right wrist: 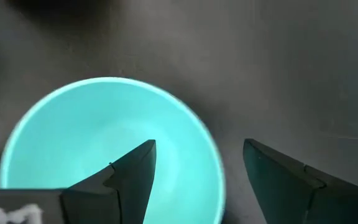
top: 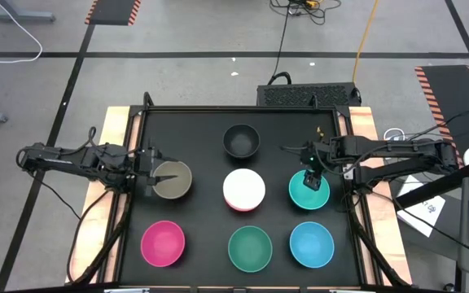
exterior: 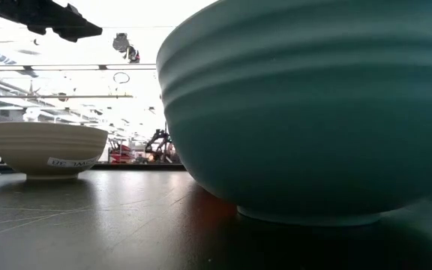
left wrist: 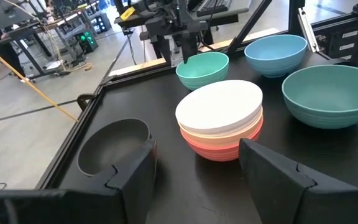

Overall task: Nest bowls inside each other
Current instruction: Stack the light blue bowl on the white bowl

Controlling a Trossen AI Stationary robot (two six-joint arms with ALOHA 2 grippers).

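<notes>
The right gripper [top: 313, 181] hangs point-down over the small round teal plastic bowl [top: 309, 190], its jaws spread apart and gripping nothing; in the right wrist view one finger sits over the bowl's hollow and the other over bare table beyond the rim, so I judge it is lined up to pinch the wall and lift the bowl by it. Across the table the left gripper [top: 151, 174] reaches low at the edge of the olive-tan plastic bowl [top: 173, 180], its fingers [left wrist: 272, 177] likewise parted; whether they straddle that rim I cannot tell, since the bowl does not show between them in its own wrist view. Between the two arms stands a nested stack, the white plastic bowl [left wrist: 219, 107] uppermost with a peach bowl [left wrist: 225, 133] and a red bowl [left wrist: 219, 150] showing as bands beneath; that central stack looks the sensible place to gather the rest. Behind it the black bowl [top: 241, 140] sits alone; along the near row the magenta bowl [top: 163, 243], green bowl [top: 250, 248] and blue bowl [top: 311, 244] stand apart on the black tabletop [top: 202, 130], all upright and ready for nesting.
</notes>
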